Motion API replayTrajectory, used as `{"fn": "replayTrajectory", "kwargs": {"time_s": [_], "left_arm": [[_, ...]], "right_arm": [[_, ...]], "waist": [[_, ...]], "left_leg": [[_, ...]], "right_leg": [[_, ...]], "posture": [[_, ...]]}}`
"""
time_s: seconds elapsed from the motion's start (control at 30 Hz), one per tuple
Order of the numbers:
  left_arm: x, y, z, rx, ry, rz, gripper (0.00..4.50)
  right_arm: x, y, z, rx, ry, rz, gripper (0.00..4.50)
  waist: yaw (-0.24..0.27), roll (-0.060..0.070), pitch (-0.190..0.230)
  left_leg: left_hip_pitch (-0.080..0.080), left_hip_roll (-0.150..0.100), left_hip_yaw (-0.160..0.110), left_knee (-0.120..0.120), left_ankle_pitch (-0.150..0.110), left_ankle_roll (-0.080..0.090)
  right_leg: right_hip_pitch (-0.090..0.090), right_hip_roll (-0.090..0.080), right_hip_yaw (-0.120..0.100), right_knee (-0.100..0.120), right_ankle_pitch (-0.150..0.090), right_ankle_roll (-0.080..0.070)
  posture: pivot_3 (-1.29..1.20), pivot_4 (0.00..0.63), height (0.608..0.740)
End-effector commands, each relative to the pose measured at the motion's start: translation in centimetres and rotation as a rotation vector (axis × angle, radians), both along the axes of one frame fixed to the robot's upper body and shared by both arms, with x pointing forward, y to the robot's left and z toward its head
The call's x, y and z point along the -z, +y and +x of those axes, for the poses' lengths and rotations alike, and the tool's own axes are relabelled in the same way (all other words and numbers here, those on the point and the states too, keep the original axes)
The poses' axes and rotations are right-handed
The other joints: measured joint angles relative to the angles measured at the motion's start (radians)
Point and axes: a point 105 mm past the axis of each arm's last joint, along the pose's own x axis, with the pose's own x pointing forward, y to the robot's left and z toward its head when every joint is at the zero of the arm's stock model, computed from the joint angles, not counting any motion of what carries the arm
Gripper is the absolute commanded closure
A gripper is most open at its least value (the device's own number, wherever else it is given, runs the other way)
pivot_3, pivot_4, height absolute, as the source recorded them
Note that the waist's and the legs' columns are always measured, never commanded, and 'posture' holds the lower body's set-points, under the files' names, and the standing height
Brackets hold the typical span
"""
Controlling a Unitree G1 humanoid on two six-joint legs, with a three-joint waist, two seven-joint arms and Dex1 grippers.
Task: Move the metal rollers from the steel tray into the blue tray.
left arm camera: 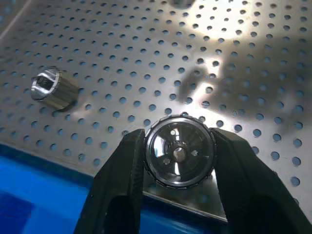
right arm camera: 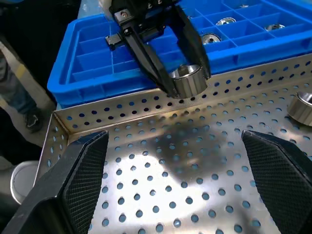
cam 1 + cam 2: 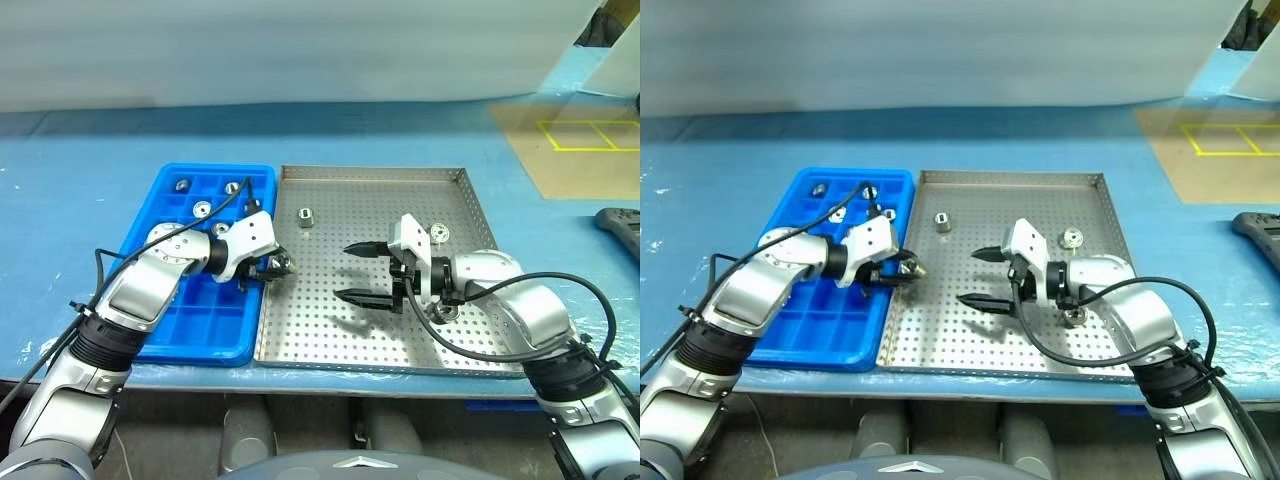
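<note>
Over the steel tray's (image 3: 470, 215) left rim, the left hand (image 3: 272, 266) grips a roller (image 1: 179, 157); five sit in the blue tray (image 3: 165, 185), three remain; right hand (image 3: 362, 272) spread wide.

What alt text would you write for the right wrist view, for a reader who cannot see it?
The left gripper holds a metal roller above the steel tray near its edge beside the blue tray, which already holds several rollers. The right gripper is open in the foreground.
</note>
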Motion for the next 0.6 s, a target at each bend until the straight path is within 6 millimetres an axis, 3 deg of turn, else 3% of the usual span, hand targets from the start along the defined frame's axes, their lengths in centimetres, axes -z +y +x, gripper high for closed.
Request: {"fn": "replayTrajectory", "kwargs": {"time_s": [0.03, 0.3, 0.6], "left_arm": [[-2.6, 0.4, -0.2, -0.045, -0.062, -0.033, 2.81], [-4.0, 3.3, -0.5, -0.257, -0.096, -0.060, 2.81], [-3.9, 7.4, -0.7, -0.594, -0.146, -0.108, 2.81]], "right_arm": [[-0.6, 0.8, 0.1, -0.059, -0.034, 0.018, 0.00], [-0.3, 2.2, 0.7, -0.127, -0.029, 0.034, 0.00], [-0.3, 3.3, 1.2, -0.202, -0.023, 0.033, 0.00]], "waist": [[0.005, 0.000, 0.000], [0.027, 0.000, 0.000], [0.055, -0.001, 0.000]], "left_leg": [[0.000, 0.000, 0.000, 0.000, 0.000, 0.000], [-0.001, 0.000, 0.000, 0.000, 0.000, 0.000], [-0.004, 0.000, -0.002, 0.000, 0.000, 0.000]], "right_leg": [[0.000, 0.000, 0.000, 0.000, 0.000, 0.000], [-0.001, 0.000, -0.001, 0.000, 0.000, 0.000], [-0.002, -0.001, -0.004, -0.001, 0.000, 0.000]], "posture": [[0.16, 0.150, 0.740], [0.27, 0.150, 0.740], [0.36, 0.150, 0.740]]}}
